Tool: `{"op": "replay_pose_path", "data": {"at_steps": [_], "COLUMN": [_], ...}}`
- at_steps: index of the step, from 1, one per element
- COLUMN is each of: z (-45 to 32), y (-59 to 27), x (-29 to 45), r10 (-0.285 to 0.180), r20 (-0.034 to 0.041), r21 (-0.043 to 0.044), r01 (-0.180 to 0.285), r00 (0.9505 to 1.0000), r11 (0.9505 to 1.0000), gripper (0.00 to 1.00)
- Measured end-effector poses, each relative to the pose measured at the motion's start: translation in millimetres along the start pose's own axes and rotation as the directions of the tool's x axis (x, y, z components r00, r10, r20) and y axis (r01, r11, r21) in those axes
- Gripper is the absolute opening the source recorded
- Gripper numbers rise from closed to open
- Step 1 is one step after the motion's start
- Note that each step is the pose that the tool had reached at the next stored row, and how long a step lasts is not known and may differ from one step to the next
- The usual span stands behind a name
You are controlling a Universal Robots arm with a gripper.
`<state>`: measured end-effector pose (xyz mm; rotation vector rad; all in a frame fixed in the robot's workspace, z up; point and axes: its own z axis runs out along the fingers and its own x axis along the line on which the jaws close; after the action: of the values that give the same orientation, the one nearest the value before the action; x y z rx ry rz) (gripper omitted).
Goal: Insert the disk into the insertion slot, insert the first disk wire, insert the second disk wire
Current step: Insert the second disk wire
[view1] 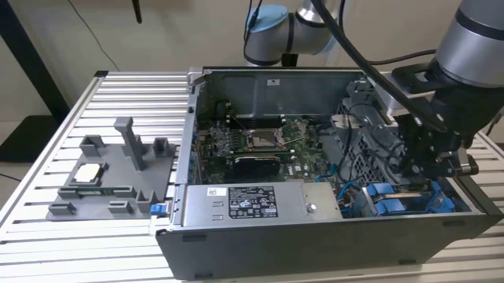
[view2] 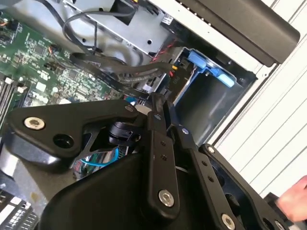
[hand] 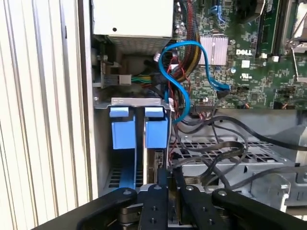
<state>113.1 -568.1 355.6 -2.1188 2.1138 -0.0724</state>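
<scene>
The tool (hand: 165, 179) reaches down beside the drive bay (hand: 103, 143), fingers clenched on a black disk cable's end, disk standing upright beside the blue tabs (hand: 156, 129)

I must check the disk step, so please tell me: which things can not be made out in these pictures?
- Pincer tips: in the first wrist view, its own black links cover them.
- Disk seating in the insertion slot: the pincer hides the lower end.
- Slot floor, exterior view: the arm blocks it.
</scene>
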Motion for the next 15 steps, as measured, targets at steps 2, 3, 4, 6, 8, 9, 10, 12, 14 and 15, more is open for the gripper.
{"op": "replay_pose_path", "data": {"at_steps": [2, 3, 4, 6, 8, 9, 10, 12, 14, 15], "z": [0.6, 0.7, 0.9, 2.5, 4.8, 5.6, 6.4, 7.9, 8.9, 9.5], "y": [0.0, -0.2, -0.7, -2.5, -3.7, -3.9, -4.3, -5.8, -7.4, -8.0], "x": [-2.3, -2.6, -2.5, -2.4, -2.0, -1.7, -0.8, 1.6, 3.5, 4.1], "r10": [0.000, 0.000, -0.001, -0.001, 0.000, 0.000, 0.000, 0.000, 0.000, -0.001], "r20": [-0.0085, -0.0144, -0.0203, -0.0232, -0.0230, -0.0232, -0.0232, -0.0231, -0.0231, -0.0230], "r21": [-0.0135, -0.0238, -0.0349, -0.0456, -0.0460, -0.0460, -0.0460, -0.0460, -0.0460, -0.0460], "r01": [0.000, 0.000, 0.000, -0.001, -0.001, -0.001, -0.001, -0.001, -0.001, -0.001], "r00": [1.0000, 0.9999, 0.9998, 0.9997, 0.9997, 0.9997, 0.9997, 0.9997, 0.9997, 0.9997], "r11": [0.9999, 0.9997, 0.9994, 0.9990, 0.9989, 0.9989, 0.9989, 0.9989, 0.9989, 0.9989], "gripper": [0.16, 0.16, 0.16, 0.16, 0.16, 0.16, 0.16, 0.16, 0.16, 0.16]}}
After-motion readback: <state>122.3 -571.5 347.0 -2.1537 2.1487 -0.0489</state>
